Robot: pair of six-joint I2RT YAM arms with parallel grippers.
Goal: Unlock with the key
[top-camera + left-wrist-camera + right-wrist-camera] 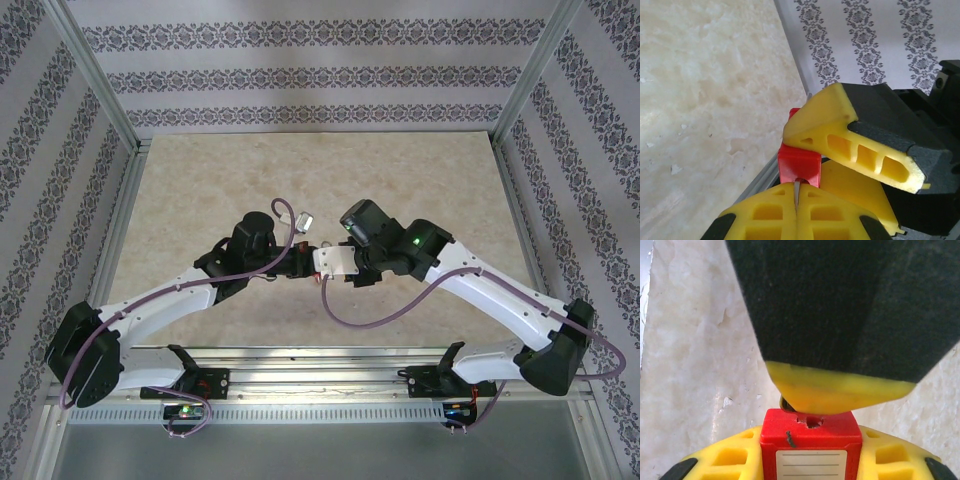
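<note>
Where the two arms meet near the middle of the table [200, 190], the left one reaching in from 8 o'clock and the right one from 4 o'clock, the padlock [812, 436] is held up off the marbled surface.

It is a bright red plastic block with squared edges. Its flat front face carries a white label [811, 465] ruled with thin lines and left blank. A small dark keyhole [813, 421] sits in the top face, with a scuff mark toward 10 o'clock from the label.

The right gripper [811, 455] is grasping the padlock by its sides. One yellow ribbed finger [732, 456] presses in at 9 o'clock and the other at 3 o'clock.

The left gripper [796, 192] is clenched, its two yellow pads pressed flat together. A thin grey sliver of metal, the key [796, 189], is pinched in the seam between them. It points toward 12 o'clock and meets the red body just above the fingertips.

From the right wrist, a yellow fingertip of the left gripper comes down from 12 o'clock and touches the top of the padlock beside the keyhole. How far the blade has gone in cannot be told.
</note>
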